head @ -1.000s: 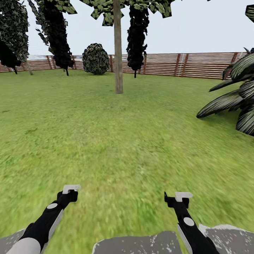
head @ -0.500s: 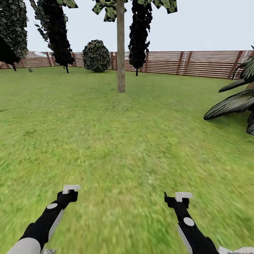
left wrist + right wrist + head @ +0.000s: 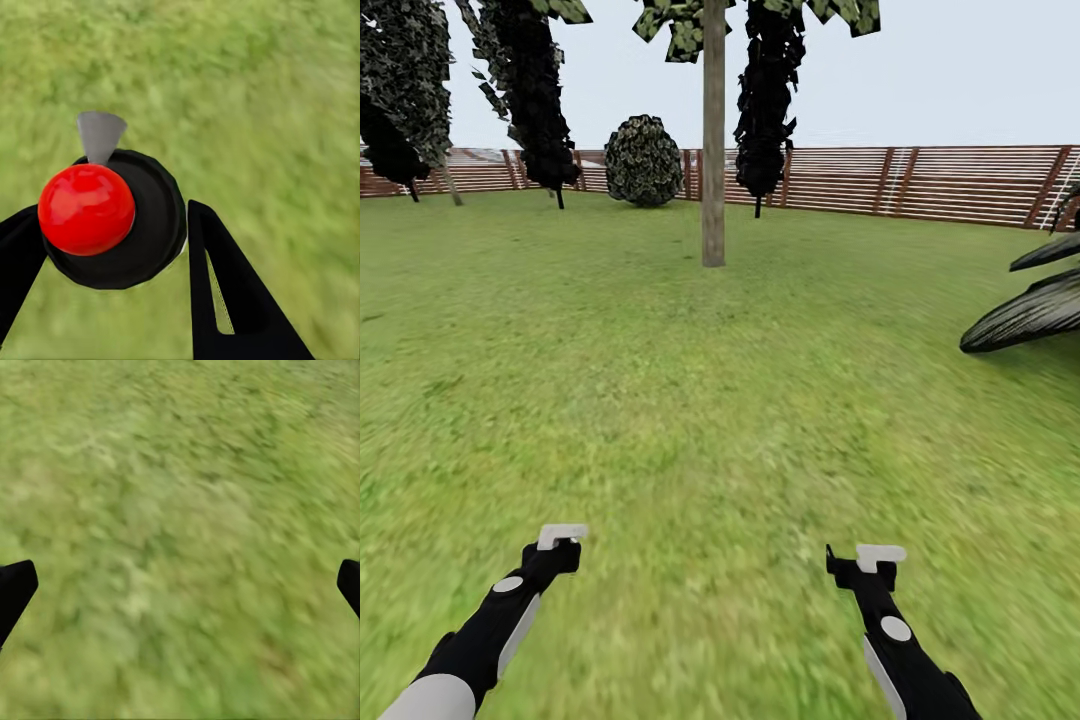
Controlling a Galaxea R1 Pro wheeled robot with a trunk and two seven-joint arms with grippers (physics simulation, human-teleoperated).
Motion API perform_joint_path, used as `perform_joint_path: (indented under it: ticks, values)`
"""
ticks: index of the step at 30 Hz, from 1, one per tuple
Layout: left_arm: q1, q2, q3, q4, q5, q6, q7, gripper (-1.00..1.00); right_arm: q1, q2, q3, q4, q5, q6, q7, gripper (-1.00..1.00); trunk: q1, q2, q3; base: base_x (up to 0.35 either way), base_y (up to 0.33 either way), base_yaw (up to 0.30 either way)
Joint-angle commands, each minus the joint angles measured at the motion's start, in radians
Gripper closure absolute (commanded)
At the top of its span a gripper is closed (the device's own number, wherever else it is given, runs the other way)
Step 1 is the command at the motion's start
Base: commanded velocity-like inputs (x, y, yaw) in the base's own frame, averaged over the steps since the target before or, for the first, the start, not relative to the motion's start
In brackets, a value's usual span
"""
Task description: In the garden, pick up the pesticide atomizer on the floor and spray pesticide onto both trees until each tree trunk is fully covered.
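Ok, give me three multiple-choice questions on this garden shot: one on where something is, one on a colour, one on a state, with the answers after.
1. In the head view, where does the bare tree trunk stand relative to the round bush?
A. Right of it and nearer
B. Left of it
C. Behind it, against the fence

2. What colour is the ball on the black disc in the left wrist view?
A. Green
B. Red
C. White

3. How do the fingers of the right gripper stand?
A. Shut on a bottle
B. Closed together
C. Spread wide apart

Answers:
1 A, since the trunk's base meets the lawn lower in the picture than the bush's and to its right.
2 B, since it is glossy bright red.
3 C, since the fingers sit at opposite edges of the right wrist view with grass between.
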Motion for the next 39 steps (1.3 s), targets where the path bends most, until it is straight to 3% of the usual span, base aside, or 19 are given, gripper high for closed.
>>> perform_joint_path:
  ticks: [1, 7, 10, 15, 39]
  values:
    - [0.0, -0.001, 0.0, 0.0, 0.0, 0.0, 0.0, 1.0, 0.0, 0.0, 0.0, -0.001, 0.0, 0.0, 0.0, -1.0, 0.0, 0.0, 0.0, 0.338, 0.0, 0.0]
    - [0.0, -0.001, 0.003, -0.017, -0.001, 0.002, 0.001, 1.0, 0.0, 0.001, 0.002, -0.029, -0.001, -0.002, -0.002, -1.0, 0.0, 0.0, 0.0, 0.338, 0.051, 0.0]
    - [0.0, -0.02, -0.001, -0.032, -0.001, 0.005, 0.0, 1.0, 0.0, -0.001, 0.001, -0.085, 0.002, -0.005, -0.005, -1.0, 0.0, 0.0, 0.0, 0.338, 0.088, 0.0]
    - [0.008, -0.038, -0.002, -0.034, -0.002, 0.005, 0.0, 1.0, 0.0, 0.0, 0.001, -0.051, 0.006, -0.006, -0.006, -1.0, 0.0, 0.0, 0.0, 0.338, 0.091, 0.0]
    - [0.015, -0.038, -0.002, -0.039, -0.003, 0.005, 0.0, 1.0, 0.0, -0.003, 0.0, -0.027, 0.008, -0.006, -0.006, -1.0, 0.0, 0.0, 0.0, 0.338, 0.09, 0.0]
